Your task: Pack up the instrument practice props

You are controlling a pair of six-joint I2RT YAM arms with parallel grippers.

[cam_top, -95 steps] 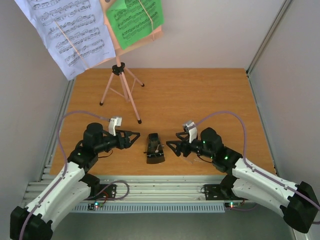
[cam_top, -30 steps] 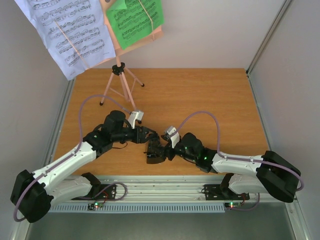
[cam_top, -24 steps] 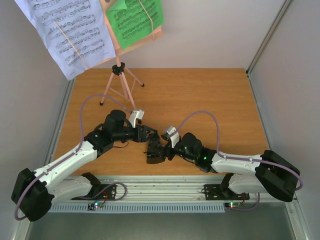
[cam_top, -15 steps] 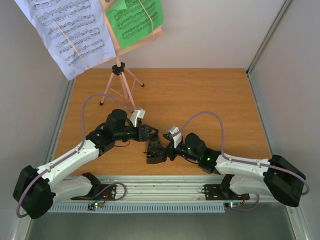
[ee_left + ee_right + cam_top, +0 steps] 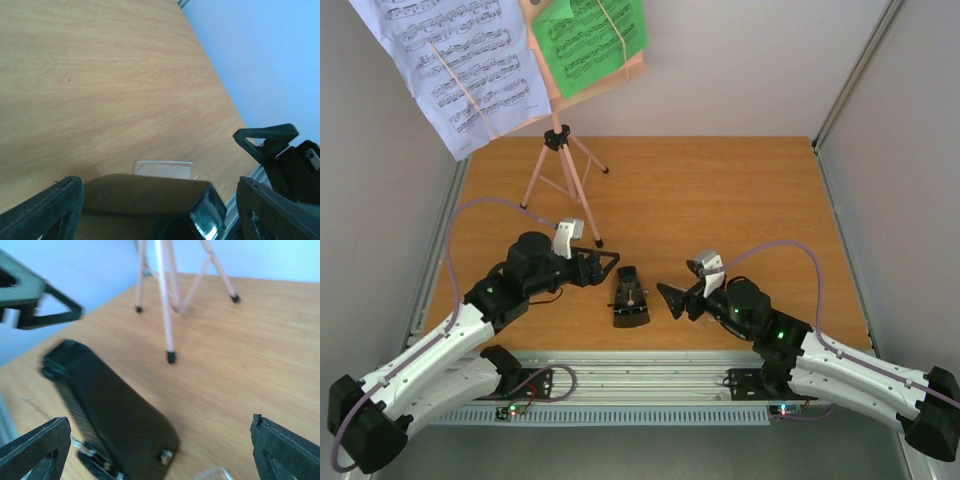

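White printed music sheet [image 5: 460, 65] hangs slanted off the left of the pink tripod music stand [image 5: 556, 137], whose thin tubular legs stand at 11 o'clock on the wood-grain table [image 5: 740, 200]. A green sheet [image 5: 588, 38] lies under a thin band on its desk. Left gripper [image 5: 608, 268], jaws spread wide, sits just at 9 o'clock of the metronome [image 5: 629, 297], a matte black wedge standing upright at the table's 6 o'clock. Right gripper [image 5: 669, 300], likewise agape, sits at its 3 o'clock, apart from it.

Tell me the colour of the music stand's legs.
Pink tripod legs; the top external view shows them best.
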